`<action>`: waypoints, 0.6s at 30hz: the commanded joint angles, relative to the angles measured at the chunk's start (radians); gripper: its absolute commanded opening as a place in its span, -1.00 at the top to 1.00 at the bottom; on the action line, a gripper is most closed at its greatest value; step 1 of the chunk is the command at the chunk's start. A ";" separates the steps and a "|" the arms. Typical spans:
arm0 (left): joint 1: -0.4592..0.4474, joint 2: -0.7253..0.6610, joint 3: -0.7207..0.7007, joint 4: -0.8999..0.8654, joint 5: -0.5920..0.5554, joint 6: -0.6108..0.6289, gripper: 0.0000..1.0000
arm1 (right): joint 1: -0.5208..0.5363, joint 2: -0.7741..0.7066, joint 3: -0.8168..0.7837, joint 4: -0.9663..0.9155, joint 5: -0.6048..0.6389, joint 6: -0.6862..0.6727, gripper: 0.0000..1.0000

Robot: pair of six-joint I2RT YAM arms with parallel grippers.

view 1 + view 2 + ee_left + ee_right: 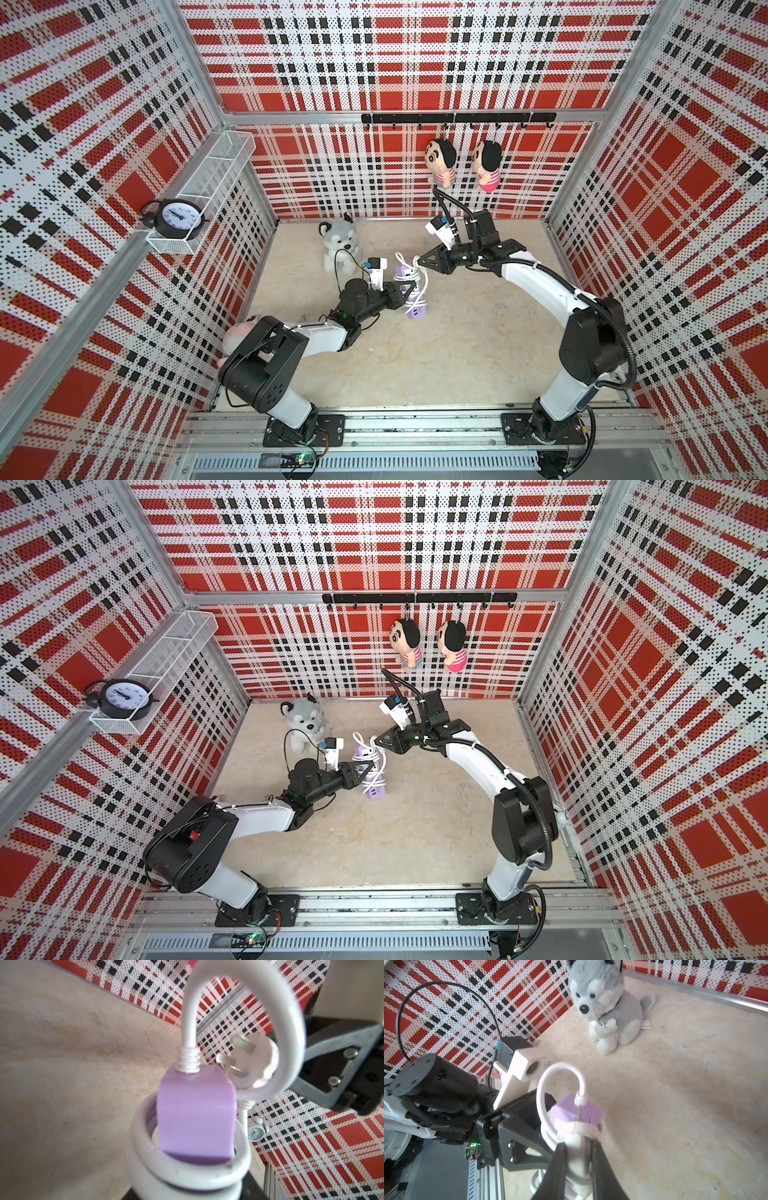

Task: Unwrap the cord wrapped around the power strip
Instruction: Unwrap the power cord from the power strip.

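Plaid walls of red, white and black close in a beige floor (457, 353). On the left wall we see a wire shelf (216, 166) with a black clock (178, 218) at its near end. On the far wall a black hook rail (457, 117) carries two dolls (440, 162). A husky plush (340, 245) sits on the floor at the far left.

Just right of the husky and a little nearer to us, around mid-floor, is the strip (417, 312). It runs from far to near, with its dark ports at the near end. We cannot tell whether that end touches the floor. The cord (422, 286) is coiled in several turns round the strip's middle in both top views.

The left gripper (405, 289) reaches in from the left and is clamped on the strip's middle, over the coils. In the left wrist view the cord (291, 1022) leaves the strip's (195, 1118) far end through a ribbed sleeve and arches over in a loop, and the plug (257, 1059) sits beside that end with its prongs showing.

The right gripper (420, 261) comes in from the far right to the strip's far end. In the right wrist view its two black fingers (558, 1163) are pressed together on the plug's (578, 1159) white body, just beside the lavender end (566, 1109).
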 commanded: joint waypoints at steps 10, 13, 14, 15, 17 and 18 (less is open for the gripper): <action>0.076 -0.035 -0.092 0.368 -0.108 -0.175 1.00 | -0.061 -0.160 -0.241 0.168 0.010 0.127 1.00; 0.084 -0.040 -0.121 0.442 -0.177 -0.202 1.00 | -0.063 -0.187 -0.326 0.224 0.052 0.173 1.00; 0.081 -0.044 -0.124 0.449 -0.199 -0.201 1.00 | -0.065 -0.187 -0.348 0.227 0.074 0.180 1.00; 0.080 -0.045 -0.128 0.464 -0.213 -0.204 1.00 | -0.066 -0.188 -0.362 0.224 0.100 0.183 1.00; 0.082 -0.040 -0.145 0.548 -0.222 -0.239 1.00 | -0.079 -0.186 -0.391 0.227 0.137 0.196 1.00; 0.087 -0.033 -0.155 0.596 -0.217 -0.266 1.00 | -0.090 -0.187 -0.400 0.233 0.156 0.206 1.00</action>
